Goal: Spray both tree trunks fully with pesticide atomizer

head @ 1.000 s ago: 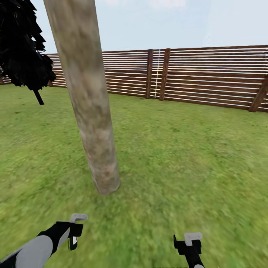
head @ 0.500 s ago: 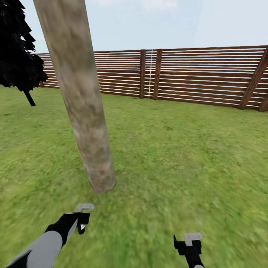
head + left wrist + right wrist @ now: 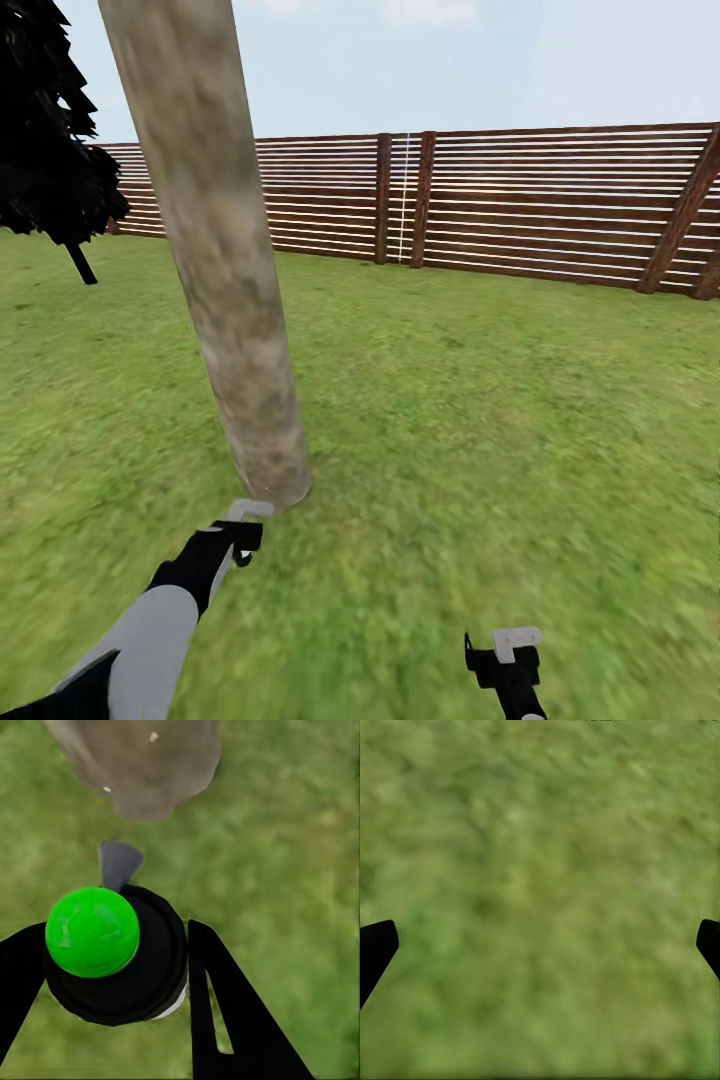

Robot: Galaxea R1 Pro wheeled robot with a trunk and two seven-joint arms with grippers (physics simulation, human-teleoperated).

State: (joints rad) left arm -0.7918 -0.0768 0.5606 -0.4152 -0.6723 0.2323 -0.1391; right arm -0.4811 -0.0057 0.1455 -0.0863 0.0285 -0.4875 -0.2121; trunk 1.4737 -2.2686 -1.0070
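A thick, blotchy grey-brown tree trunk (image 3: 215, 260) rises from the lawn just ahead, left of centre. My left gripper (image 3: 240, 530) reaches to the trunk's base, almost touching it. In the left wrist view, the gripper (image 3: 112, 967) is shut on the pesticide atomizer (image 3: 112, 952), a black bottle with a bright green round top. Its grey nozzle (image 3: 118, 864) points at the trunk's base (image 3: 142, 765), where a couple of white specks (image 3: 153, 736) of pesticide sit on the bark. My right gripper (image 3: 505, 650) hangs low at the near right, open over bare grass (image 3: 540, 907).
Green lawn (image 3: 480, 420) spreads all around. A reddish-brown slatted fence (image 3: 520, 200) closes the far side. A near-black cypress-like tree (image 3: 45, 130) stands at the far left. Open grass lies to the right of the trunk.
My left arm has stretched forward, carrying the atomizer up to the trunk's base. The view swung slightly to the right at first. The right gripper has stayed where it was.
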